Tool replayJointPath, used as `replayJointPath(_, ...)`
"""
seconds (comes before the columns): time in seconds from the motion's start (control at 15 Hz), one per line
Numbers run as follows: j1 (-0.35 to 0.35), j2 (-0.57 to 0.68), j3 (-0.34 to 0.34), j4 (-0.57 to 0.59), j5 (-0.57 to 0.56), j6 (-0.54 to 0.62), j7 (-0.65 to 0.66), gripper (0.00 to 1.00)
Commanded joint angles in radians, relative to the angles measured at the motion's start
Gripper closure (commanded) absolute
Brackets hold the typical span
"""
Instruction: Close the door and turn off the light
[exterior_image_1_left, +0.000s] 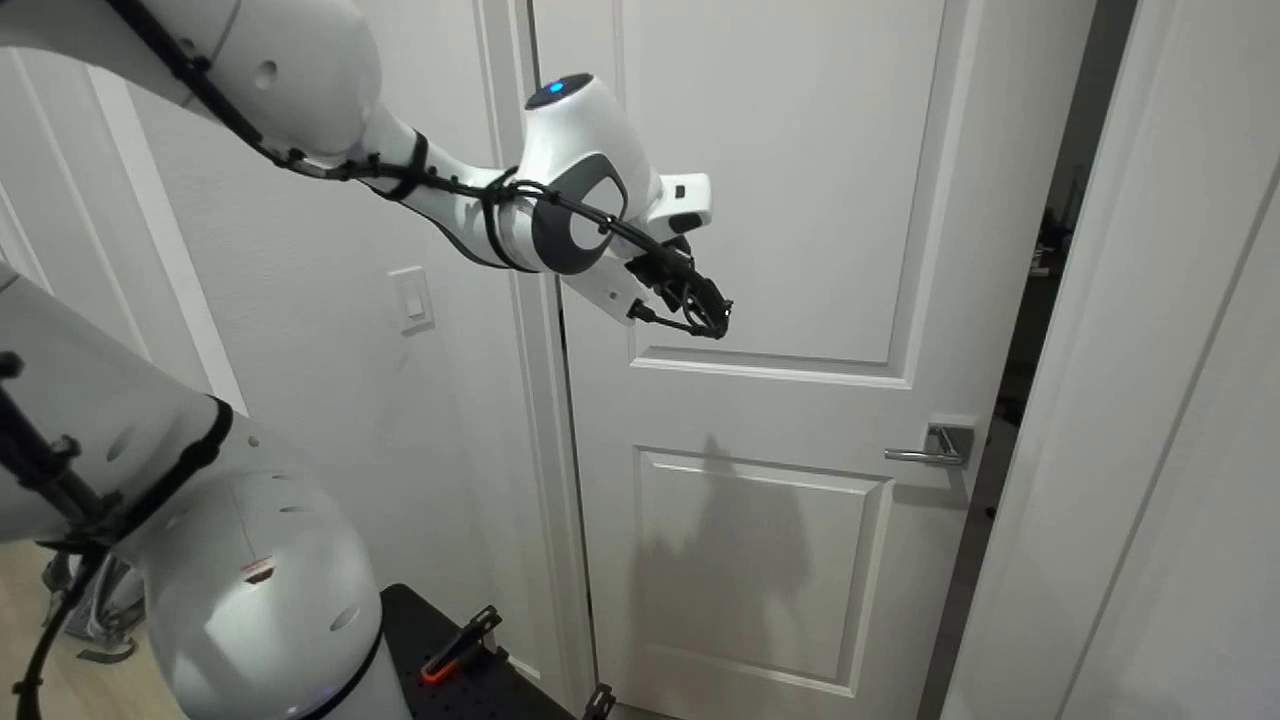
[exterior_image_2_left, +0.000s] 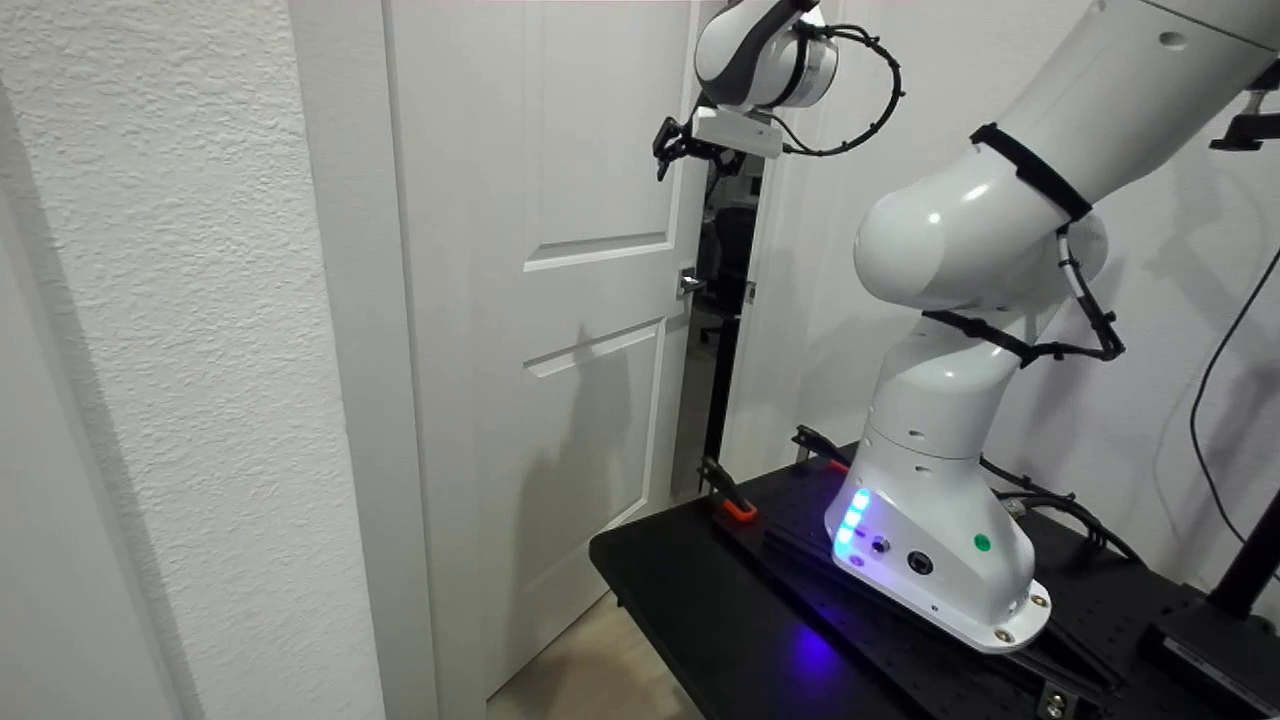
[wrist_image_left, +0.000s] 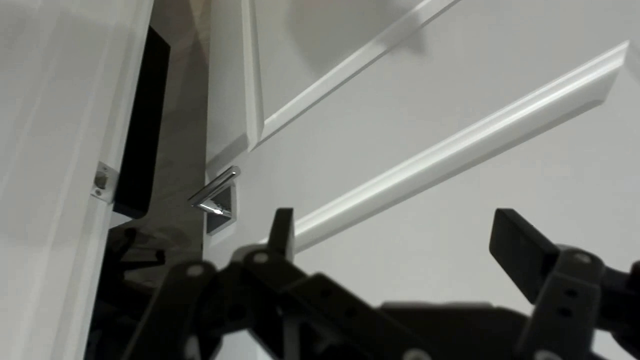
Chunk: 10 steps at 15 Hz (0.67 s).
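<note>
I find the tall white door with raised rectangular panels (exterior_image_1_left: 790, 410) ajar; all three views show a gap between its handle edge and the white door frame (exterior_image_1_left: 1090, 400). The silver metal lever handle (exterior_image_1_left: 925, 457) is fitted on the door near that edge. My black two-fingered hand (wrist_image_left: 397, 235) is released, its dark fingers (wrist_image_left: 522, 254) spread wide in the wrist view; in both exterior views it hangs in front of the door, higher than the lever handle and well apart from it. The small white rectangular wall switch plate (exterior_image_1_left: 411, 300) is mounted beside the door, past the frame on the side opposite the handle; I cannot tell how it is set. The white jointed robot arm (exterior_image_2_left: 975, 240) stands in front of the door on the black flat-topped counter (exterior_image_2_left: 690, 590). Two black clamps with orange-red parts (exterior_image_2_left: 728, 490) sit on the counter's side toward the door.
</note>
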Motion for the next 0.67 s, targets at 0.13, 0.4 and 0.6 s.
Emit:
replayJointPath(0.13,-0.107,0.185,0.027,0.064,-0.054,0.151,0.102,0.00)
replayJointPath(0.4,-0.214,0.307,0.100,0.111,-0.122,0.266,0.165,0.00)
replayJointPath(0.6,-0.326,0.383,0.167,0.151,-0.231,0.344,0.238,0.00)
